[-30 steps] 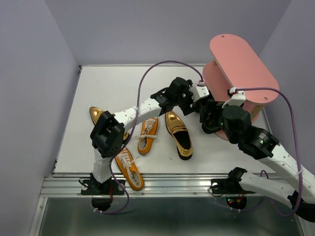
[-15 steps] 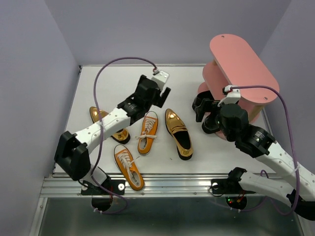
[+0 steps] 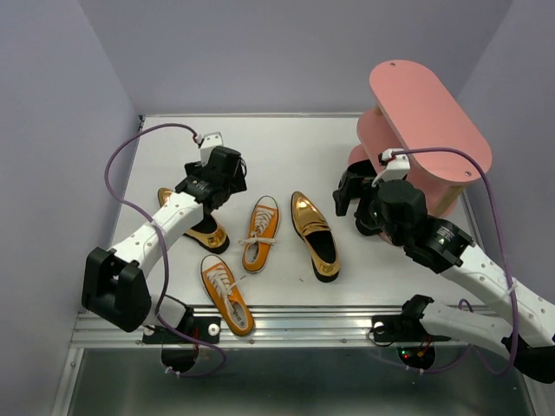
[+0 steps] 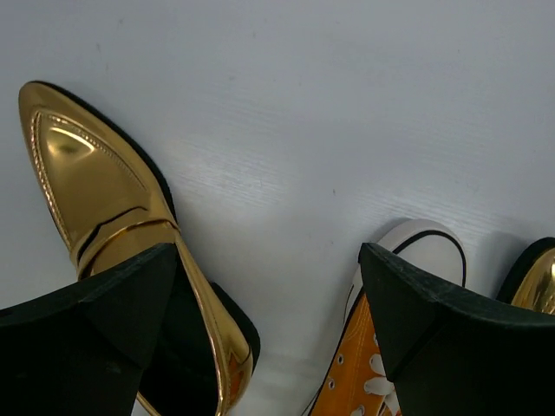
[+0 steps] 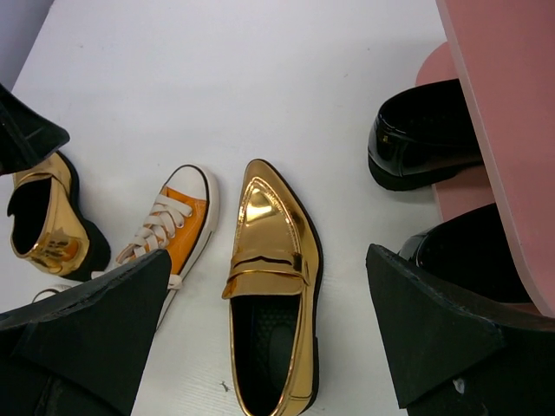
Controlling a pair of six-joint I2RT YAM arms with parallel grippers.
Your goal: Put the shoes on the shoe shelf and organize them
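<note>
Gold loafer is noted beneath one of the left fingers, the toe of an orange sneaker beneath the other; fingers spread, empty. Both shoes could be hit if lowered here. Right fingers spread, empty, beside shelf holding black shoes.

Gold loafer between orange sneaker, pink shelf.

White matte worktop, boxed in by plain lavender walls: left wall, back wall, right wall. Aluminium rail along the near edge, dark glossy strip below it. Lighting even, shadows soft.
</note>
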